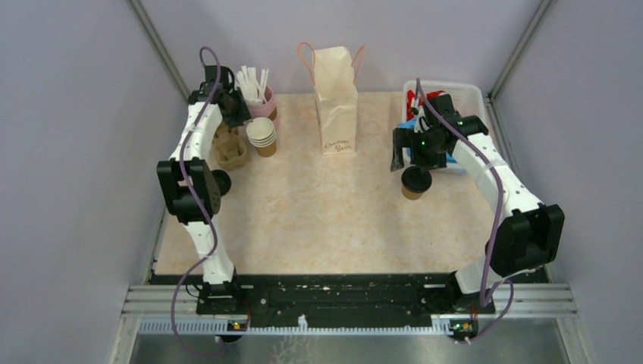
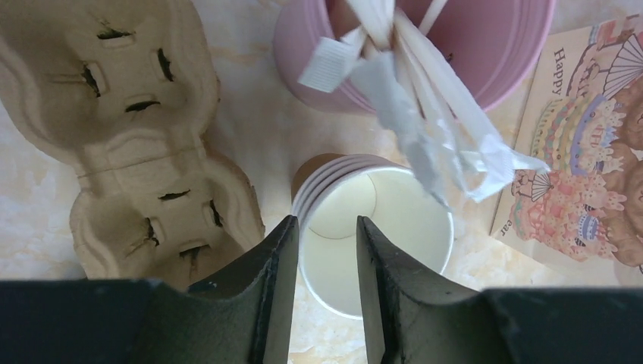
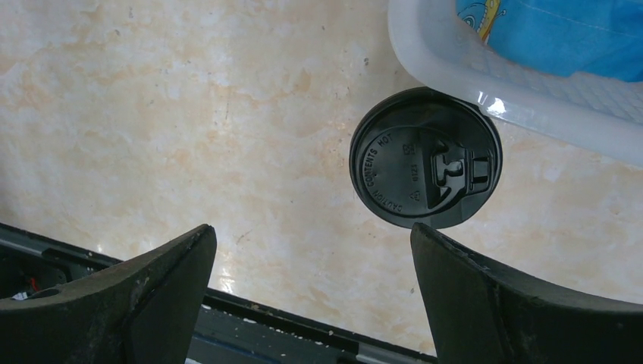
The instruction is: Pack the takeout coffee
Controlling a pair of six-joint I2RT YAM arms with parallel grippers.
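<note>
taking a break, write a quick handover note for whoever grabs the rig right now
Grippers: left end effector is open with a narrow gap, holding nothing, above the stack of lidless cups. The right end effector is wide open above a lidded coffee cup, not touching it.
Things: that cup stands on the table beside the white bin. The paper bag stands upright at the far middle.
Done: nothing visibly packed.
Left: both coffees into the bag. I can't clearly pick out the second one.

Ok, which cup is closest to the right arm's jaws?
The black-lidded brown cup beside the white bin; the lidless stack and pink straw cup sit far left.
</note>
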